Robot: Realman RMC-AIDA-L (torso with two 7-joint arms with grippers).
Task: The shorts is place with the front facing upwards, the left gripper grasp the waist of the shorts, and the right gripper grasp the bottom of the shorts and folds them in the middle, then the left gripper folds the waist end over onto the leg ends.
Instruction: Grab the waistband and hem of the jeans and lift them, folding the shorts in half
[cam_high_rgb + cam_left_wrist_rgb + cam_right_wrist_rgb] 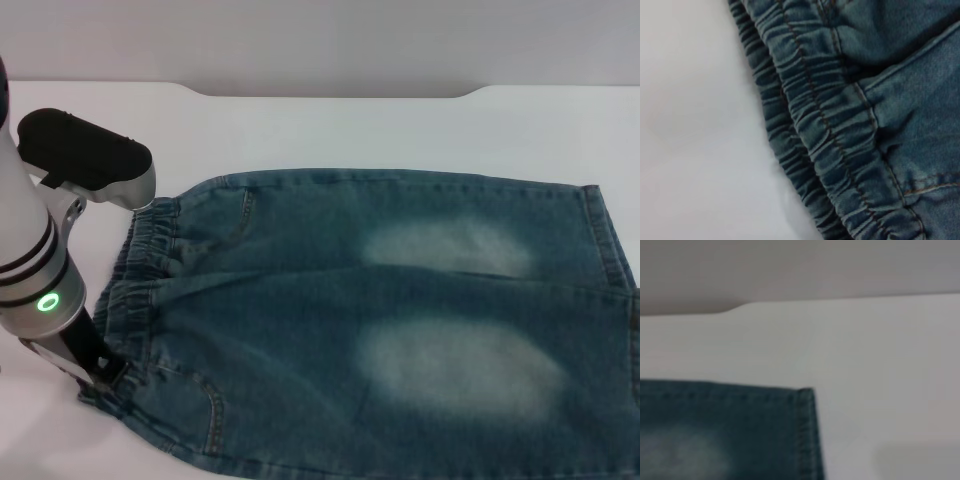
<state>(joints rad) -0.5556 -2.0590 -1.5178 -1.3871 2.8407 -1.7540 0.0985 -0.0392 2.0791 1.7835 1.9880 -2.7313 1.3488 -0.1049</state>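
Blue denim shorts (pixel 400 320) lie flat and face up on the white table (pixel 380 125). The elastic waist (pixel 148 262) is at the left and the leg ends (pixel 605 250) at the right. My left gripper (pixel 100 377) is down at the near corner of the waist, touching the cloth. The left wrist view shows the gathered waistband (pixel 830 140) close up, without fingers. In the right wrist view the far corner of a leg hem (pixel 805 430) lies on the table. The right gripper itself is out of view.
The table's far edge has a shallow notch (pixel 340 92) behind the shorts. White table surface (pixel 700 150) lies to the left of the waistband. The left arm's body (pixel 40 260) stands over the table's left side.
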